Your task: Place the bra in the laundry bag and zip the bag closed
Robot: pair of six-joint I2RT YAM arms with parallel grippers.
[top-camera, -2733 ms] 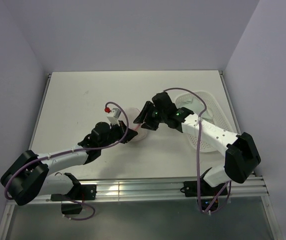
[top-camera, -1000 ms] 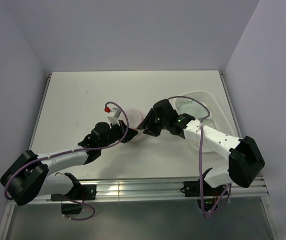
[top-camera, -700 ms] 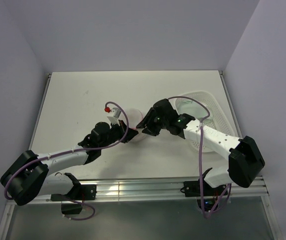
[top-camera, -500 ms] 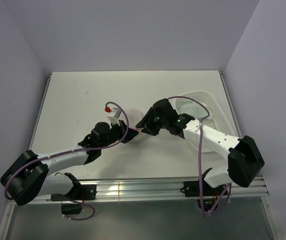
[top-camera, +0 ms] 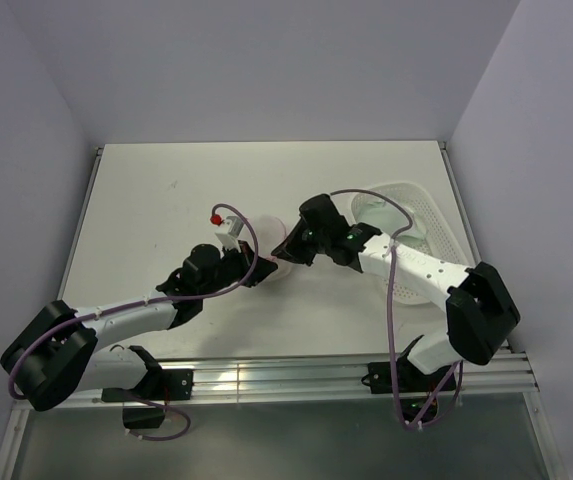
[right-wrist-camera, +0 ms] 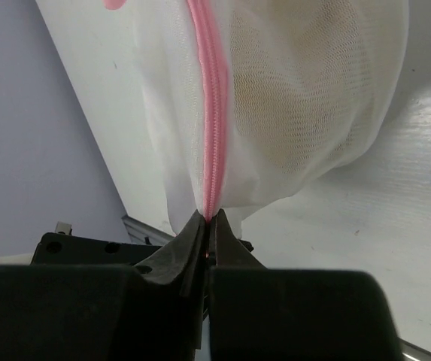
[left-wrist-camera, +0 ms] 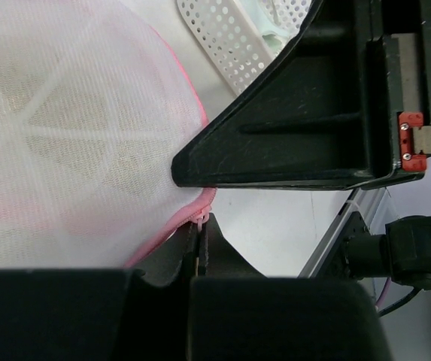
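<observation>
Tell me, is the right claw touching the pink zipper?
Touching. The right wrist view shows the right gripper pinched shut on the pink zipper of the laundry bag.

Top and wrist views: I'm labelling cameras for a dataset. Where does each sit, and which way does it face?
Top: above and behind the bases, facing down at the table; both arms show, left claw and right claw at the bag.
Left wrist: facing along its shut claw to the zipper; right claw opposite.
Right wrist: facing along its shut claw up the zipper.
Shared: both wrist views show the bag.
</observation>
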